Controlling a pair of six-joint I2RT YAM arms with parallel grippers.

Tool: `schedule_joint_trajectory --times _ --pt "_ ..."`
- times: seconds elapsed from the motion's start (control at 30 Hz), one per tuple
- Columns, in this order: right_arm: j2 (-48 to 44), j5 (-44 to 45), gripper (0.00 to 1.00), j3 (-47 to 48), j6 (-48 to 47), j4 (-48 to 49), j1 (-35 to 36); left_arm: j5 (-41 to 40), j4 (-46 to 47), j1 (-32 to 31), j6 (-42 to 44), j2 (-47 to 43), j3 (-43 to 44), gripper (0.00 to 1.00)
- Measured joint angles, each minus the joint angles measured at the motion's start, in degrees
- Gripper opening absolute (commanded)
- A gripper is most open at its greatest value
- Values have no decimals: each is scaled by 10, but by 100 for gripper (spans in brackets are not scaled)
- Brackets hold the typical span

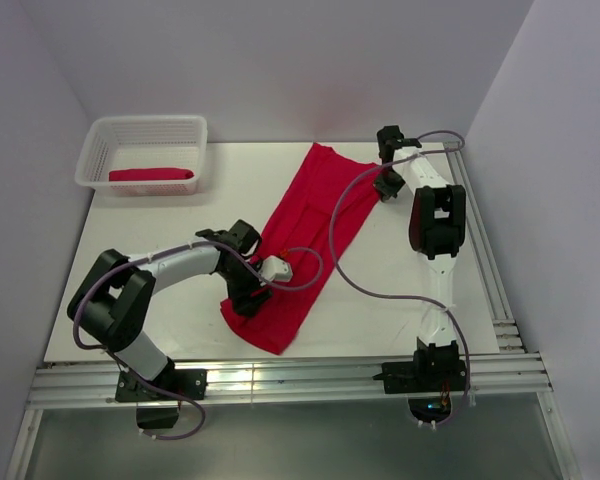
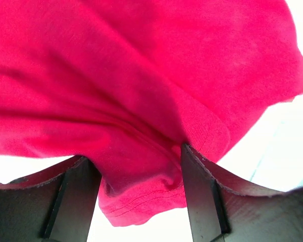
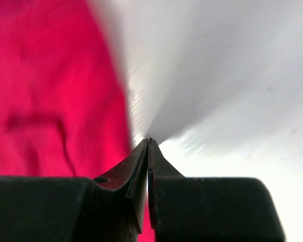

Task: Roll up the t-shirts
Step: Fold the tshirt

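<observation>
Tabletop (image 1: 180,215) t-shirt (image 2: 141,101) bunches between left fingers (image 2: 202,201).

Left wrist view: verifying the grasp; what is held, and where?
Left hand straddles the crimson-red cloth t-shirt at its hem, fingers open; a hold cannot be told.

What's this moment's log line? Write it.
left claw: open astride spread t-shirt | right claw: shut beside it | second t-shirt: in basket
</observation>
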Motion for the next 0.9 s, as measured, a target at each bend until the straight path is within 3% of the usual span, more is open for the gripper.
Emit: schedule_joint_trajectory --times 0.43,0.6,0.7,0.9 --pt "20 -2 8 33 -1 -5 7 67 -104 -87 10 5 0 72" --pt "37 -25 8 67 7 -3 38 89 -130 -91 14 17 12 83" --pt "46 -39 8 83 13 2 53 94 -138 -96 14 17 16 99" --pt "48 -51 10 84 16 7 67 88 -161 -67 14 7 33 100"
